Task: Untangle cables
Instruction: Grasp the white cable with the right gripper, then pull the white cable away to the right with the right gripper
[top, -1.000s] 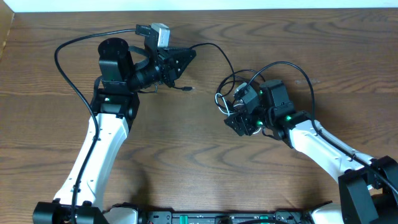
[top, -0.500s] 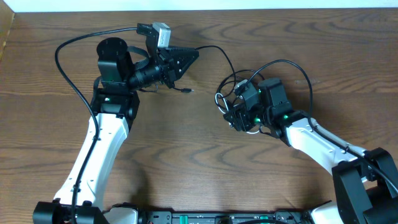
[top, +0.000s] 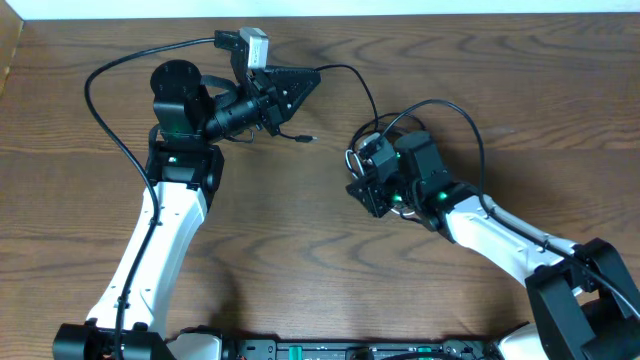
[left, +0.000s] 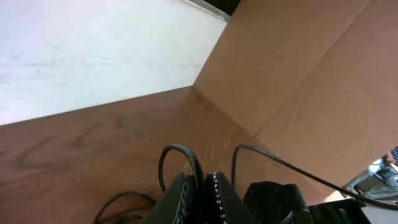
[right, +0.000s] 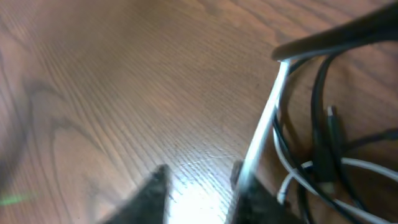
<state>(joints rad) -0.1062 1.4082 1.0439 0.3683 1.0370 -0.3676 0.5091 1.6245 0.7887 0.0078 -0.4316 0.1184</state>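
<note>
A small tangle of cables, black loops with one white cord, lies right of centre. From it a black cable arcs up and left into my left gripper, which is shut on it. A short end with a plug hangs below that gripper. In the left wrist view the cable runs in between the closed fingers. My right gripper sits at the tangle's lower left edge. Its jaws stand a little apart. The white cord runs along its right finger, beside black cords.
The wooden table ends at a pale wall strip along the back. Cardboard stands past the table's far corner in the left wrist view. The thick black arm cable loops left of the left arm.
My right gripper has slid left along the tangle's lower edge, and its jaws have narrowed. The left gripper has shifted slightly up and right, still holding the black cable.
</note>
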